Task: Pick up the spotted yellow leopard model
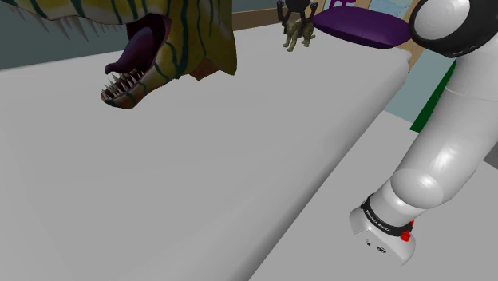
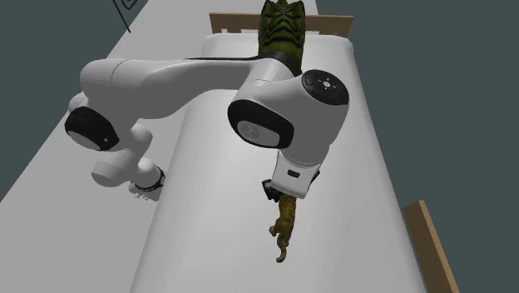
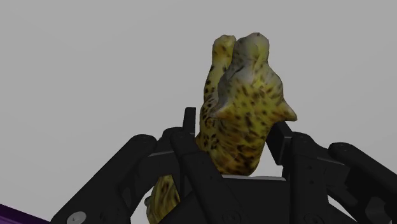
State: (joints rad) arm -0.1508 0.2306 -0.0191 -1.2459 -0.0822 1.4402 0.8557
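Leopard (image 3: 245, 108) is between your open jaws, so clamp it by its body, then lift straight and slowly, without easing the squeeze.

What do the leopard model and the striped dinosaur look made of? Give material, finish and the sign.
The leopard model: matte yellow surface with dark spots, lumpy moulded shape, no gloss; perhaps plastic or resin, not certain. The dinosaur: olive-yellow hide with dark stripes, slight sheen on its purple tongue; likely painted hard plastic, equally uncertain.
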